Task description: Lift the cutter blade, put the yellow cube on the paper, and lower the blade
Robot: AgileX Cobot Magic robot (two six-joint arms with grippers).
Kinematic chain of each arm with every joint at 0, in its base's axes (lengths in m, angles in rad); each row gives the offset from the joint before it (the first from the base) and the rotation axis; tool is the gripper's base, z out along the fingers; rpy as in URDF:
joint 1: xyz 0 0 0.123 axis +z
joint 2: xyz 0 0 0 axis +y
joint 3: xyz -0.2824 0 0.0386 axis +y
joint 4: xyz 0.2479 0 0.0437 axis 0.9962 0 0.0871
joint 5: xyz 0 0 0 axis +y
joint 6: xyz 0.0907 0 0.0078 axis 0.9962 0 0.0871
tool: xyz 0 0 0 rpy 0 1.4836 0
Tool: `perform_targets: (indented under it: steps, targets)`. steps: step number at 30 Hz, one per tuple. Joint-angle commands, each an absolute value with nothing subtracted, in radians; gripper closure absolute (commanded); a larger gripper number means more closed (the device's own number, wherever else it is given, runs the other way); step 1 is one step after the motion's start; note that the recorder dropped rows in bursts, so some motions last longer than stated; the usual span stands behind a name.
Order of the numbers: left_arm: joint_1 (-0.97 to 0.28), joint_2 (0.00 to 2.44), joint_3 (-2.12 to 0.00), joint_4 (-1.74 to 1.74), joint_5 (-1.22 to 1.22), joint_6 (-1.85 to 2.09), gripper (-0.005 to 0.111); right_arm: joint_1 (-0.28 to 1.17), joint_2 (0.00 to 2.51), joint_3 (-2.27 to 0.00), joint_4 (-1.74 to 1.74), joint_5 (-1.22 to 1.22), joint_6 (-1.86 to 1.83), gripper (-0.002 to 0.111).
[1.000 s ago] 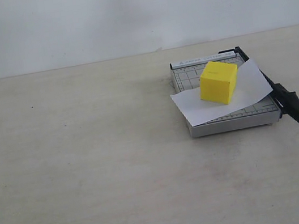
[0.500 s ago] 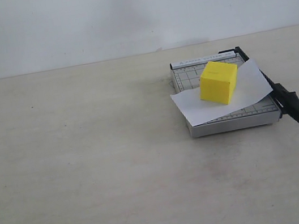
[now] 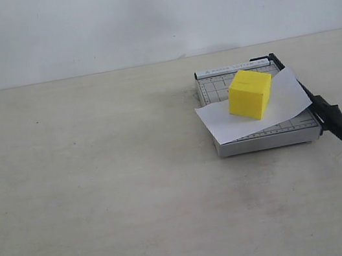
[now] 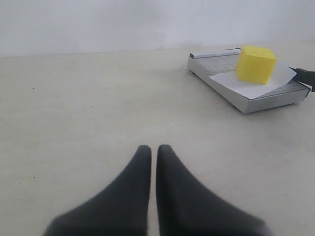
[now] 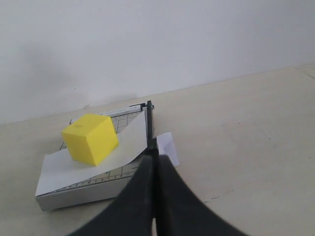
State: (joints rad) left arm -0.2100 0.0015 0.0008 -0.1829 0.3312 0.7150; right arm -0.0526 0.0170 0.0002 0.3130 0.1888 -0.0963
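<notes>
A: Cube [image 3: 250,94]?
B: Plain bright yellow, sitting on the paper [image 3: 229,125], which lies askew on the grey base [image 3: 262,142]. Blade [image 3: 338,123] is down along the base's right edge, over the paper.
A: Grippers?
B: Left gripper [image 4: 153,148] and right gripper [image 5: 156,158] both have fingers together, empty, apart from the base.

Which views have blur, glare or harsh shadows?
Exterior view: soft, even light, no glare; bright yellow cube sharp, faint shadow beneath the grey gridded trimmer base. Left wrist view: black left end effector blurred near the lens. Right wrist view: black right end effector equally soft; cube crisp.
</notes>
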Motion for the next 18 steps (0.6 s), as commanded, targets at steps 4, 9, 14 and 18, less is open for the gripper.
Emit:
perform_targets:
  steps: [4,9,14,18]
  targets:
    - [-0.209,0.0,0.0,-0.183,0.314,0.715,0.102,-0.097,0.008,0.0,0.305,0.186,-0.104,0.108]
    - [-0.209,0.0,0.0,-0.183,0.314,0.715,0.102,-0.143,0.008,0.0,0.305,0.184,-0.104,0.108]
    - [-0.131,0.0,0.0,-0.183,0.315,0.715,0.102,-0.143,0.008,0.0,0.305,0.184,-0.104,0.108]
    - [-0.088,0.0,0.0,-0.183,0.315,0.715,0.102,-0.143,0.008,0.0,0.305,0.184,-0.104,0.108]
